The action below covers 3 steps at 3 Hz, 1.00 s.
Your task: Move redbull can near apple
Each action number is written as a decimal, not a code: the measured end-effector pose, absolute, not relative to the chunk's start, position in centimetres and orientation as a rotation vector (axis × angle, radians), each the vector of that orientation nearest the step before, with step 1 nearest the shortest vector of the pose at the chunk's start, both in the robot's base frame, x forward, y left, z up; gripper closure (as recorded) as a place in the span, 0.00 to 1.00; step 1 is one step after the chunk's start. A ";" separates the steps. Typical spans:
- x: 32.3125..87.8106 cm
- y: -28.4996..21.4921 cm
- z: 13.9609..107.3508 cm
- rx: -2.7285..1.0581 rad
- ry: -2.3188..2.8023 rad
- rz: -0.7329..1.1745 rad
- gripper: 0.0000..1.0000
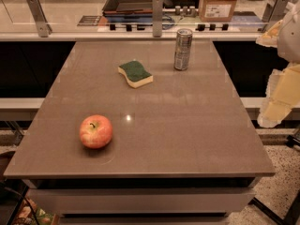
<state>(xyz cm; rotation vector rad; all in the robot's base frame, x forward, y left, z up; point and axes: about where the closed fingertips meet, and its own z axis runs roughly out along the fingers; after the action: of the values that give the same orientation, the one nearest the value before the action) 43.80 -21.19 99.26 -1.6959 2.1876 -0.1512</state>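
Observation:
The redbull can [183, 49] stands upright at the far side of the grey table [187, 139], right of centre. The apple [96, 131], red and yellowish with its stem up, sits near the front left corner. They are far apart, with a sponge between them. My gripper [276, 97] shows as pale yellow and white parts at the right edge of the view, off the table's right side and well to the right of the can. It holds nothing that I can see.
A yellow sponge with a green top [135, 73] lies left of the can. Behind the table runs a glass barrier with metal posts [157, 15], and beyond it a counter with a cardboard box [218, 3] and a dark tray [131, 1].

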 end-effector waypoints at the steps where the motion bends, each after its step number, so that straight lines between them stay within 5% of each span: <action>1: 43.8 -21.2 99.3 -1.696 2.187 -0.151 0.00; 3: 48.1 -21.2 98.2 -1.539 2.197 -0.096 0.00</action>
<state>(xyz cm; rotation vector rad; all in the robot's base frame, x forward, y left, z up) 48.15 -21.21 98.20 -1.5389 2.1970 -0.0959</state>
